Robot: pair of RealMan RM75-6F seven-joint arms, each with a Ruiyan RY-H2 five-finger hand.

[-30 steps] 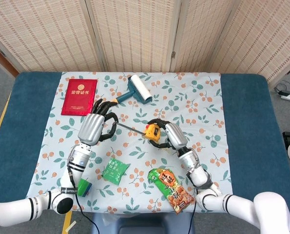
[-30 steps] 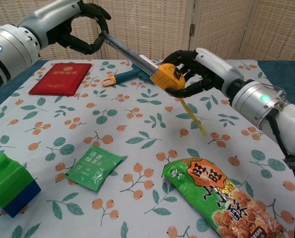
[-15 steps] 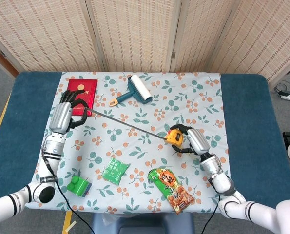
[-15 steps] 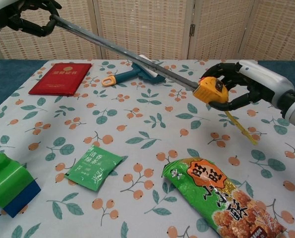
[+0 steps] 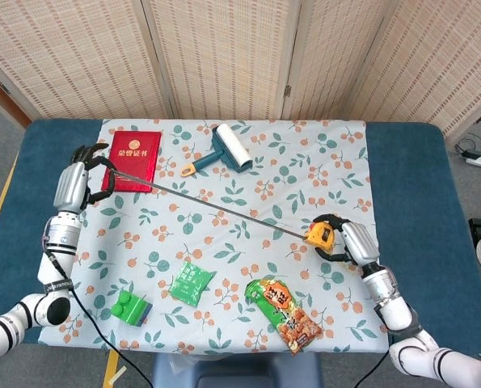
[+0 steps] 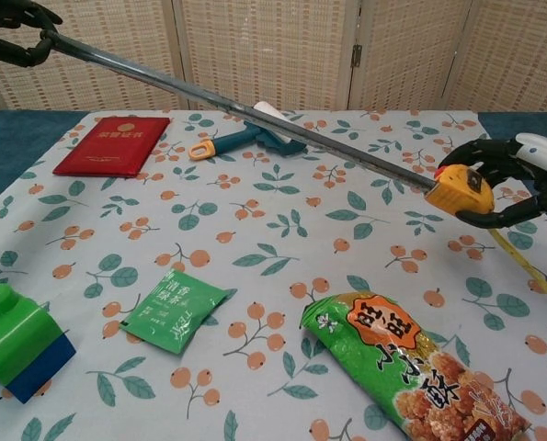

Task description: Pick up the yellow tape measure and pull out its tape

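Observation:
My right hand (image 5: 349,241) (image 6: 521,179) grips the yellow tape measure (image 5: 318,234) (image 6: 463,189) above the table's right side. Its tape (image 5: 212,205) (image 6: 227,103) runs out in a long straight line up and to the left. At the far end my left hand (image 5: 78,179) (image 6: 11,28) pinches the tape's tip over the left edge of the floral cloth. A thin yellow strap (image 6: 521,262) dangles from the tape measure's case.
On the floral cloth (image 5: 337,153) lie a red booklet (image 5: 132,159) (image 6: 112,143), a lint roller (image 5: 222,151) (image 6: 245,136), a green tea packet (image 5: 191,283) (image 6: 175,310), a snack bag (image 5: 283,314) (image 6: 411,363) and a green-and-blue block (image 5: 129,308) (image 6: 16,335).
Both hands moved apart: the left one further left with the tape's tip, the right one further right with the case. The tape is drawn out much longer.

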